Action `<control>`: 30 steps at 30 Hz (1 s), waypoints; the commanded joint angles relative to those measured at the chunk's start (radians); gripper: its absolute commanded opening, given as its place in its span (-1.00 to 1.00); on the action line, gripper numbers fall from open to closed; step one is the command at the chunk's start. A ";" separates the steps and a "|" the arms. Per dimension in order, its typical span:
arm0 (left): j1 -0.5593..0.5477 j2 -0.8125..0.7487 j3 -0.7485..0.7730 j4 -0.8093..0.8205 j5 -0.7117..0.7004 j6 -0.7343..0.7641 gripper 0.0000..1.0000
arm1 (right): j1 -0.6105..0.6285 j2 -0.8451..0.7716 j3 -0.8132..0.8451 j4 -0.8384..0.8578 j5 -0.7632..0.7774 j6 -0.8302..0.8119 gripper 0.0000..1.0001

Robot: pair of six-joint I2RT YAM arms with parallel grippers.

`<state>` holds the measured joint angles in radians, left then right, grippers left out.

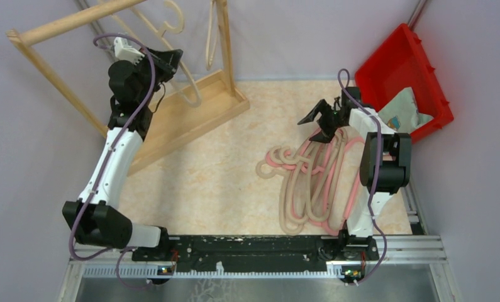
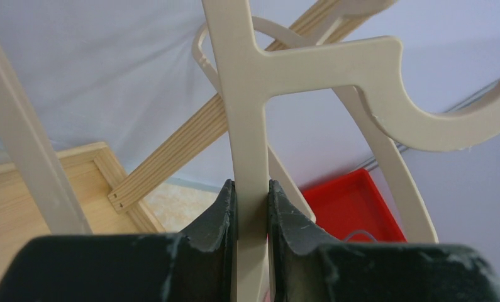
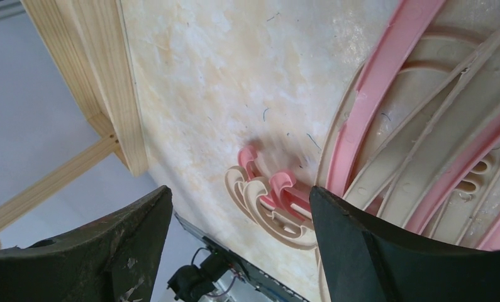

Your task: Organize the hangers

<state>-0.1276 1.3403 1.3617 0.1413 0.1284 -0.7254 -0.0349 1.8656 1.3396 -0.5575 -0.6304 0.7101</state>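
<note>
The left gripper (image 2: 252, 189) is clamping 1 beige hanger (image 2: 247, 94), the wooden rack (image 2: 172, 157) crossing just beyond its fingertips. The right gripper (image 3: 239, 192) is hanging wide open, apparently just above the piled hangers (image 3: 417, 145).

The left gripper (image 2: 251, 192) clamps a beige hanger (image 2: 244, 94), wooden rack (image 2: 172, 157) behind

Left arm (image 1: 115, 157) reaches up from its base, elbow low and outward, forearm climbing to the rack (image 1: 190, 107). Left gripper (image 2: 251, 189) sits high inside the rack frame, above the rack base, pointing right, jaws clamped tight on a beige hanger (image 2: 247, 94) stem. Right arm (image 1: 376, 157) is folded upright well right of the rack, wrist bent left. Right gripper (image 3: 241, 201) is angled down, jaws spread wide.
</note>
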 commanded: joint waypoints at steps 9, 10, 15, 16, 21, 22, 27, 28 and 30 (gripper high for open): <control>0.026 0.123 0.143 0.188 -0.019 -0.148 -1.00 | -0.001 -0.049 0.062 0.008 0.001 0.002 0.60; 0.027 0.132 0.151 0.189 -0.020 -0.156 -1.00 | -0.001 -0.049 0.062 0.008 0.001 0.004 0.60; 0.031 0.192 0.210 0.150 -0.029 -0.211 -1.00 | -0.002 -0.043 0.074 0.002 0.005 0.008 0.60; 0.031 0.203 0.218 0.148 -0.028 -0.220 -1.00 | -0.001 -0.041 0.078 -0.002 0.006 0.006 0.60; 0.032 0.249 0.237 0.119 -0.015 -0.290 -1.00 | -0.002 -0.035 0.092 -0.020 0.015 -0.001 0.60; 0.034 0.256 0.239 0.114 -0.015 -0.301 -1.00 | -0.002 -0.034 0.090 -0.022 0.015 -0.001 0.60; 0.036 0.281 0.247 0.139 -0.006 -0.347 -1.00 | -0.003 -0.032 0.082 -0.022 0.018 -0.002 0.59; 0.037 0.287 0.253 0.141 -0.002 -0.355 -1.00 | -0.002 -0.031 0.082 -0.021 0.018 -0.003 0.59; 0.037 0.299 0.274 0.146 0.007 -0.355 -1.00 | -0.003 -0.028 0.082 -0.019 0.018 -0.001 0.59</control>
<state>-0.1036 1.6104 1.5818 0.2623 0.1280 -1.0340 -0.0349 1.8656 1.3842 -0.5896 -0.6159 0.7101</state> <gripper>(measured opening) 0.213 0.799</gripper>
